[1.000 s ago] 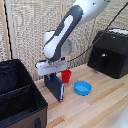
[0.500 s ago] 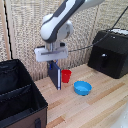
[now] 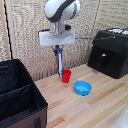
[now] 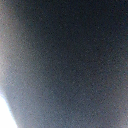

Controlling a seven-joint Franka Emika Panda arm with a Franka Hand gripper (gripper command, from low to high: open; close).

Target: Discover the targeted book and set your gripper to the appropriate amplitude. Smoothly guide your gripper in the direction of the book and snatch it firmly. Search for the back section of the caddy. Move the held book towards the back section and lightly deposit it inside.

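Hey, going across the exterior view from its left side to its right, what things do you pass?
caddy → book held in the gripper → red cup → blue bowl → black appliance

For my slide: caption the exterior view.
Gripper holds the book aloft above the red cup, caddy nearby.

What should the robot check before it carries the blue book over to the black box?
1. Book held by the gripper: ok, it hangs upright below it.
2. Book lifted clear of the red cup and blue bowl: ok.
3. Caddy open on top: ok.
4. Back section free of things: cannot tell, too dark.
5. Wrist view helps: not ok, only a dark blur.
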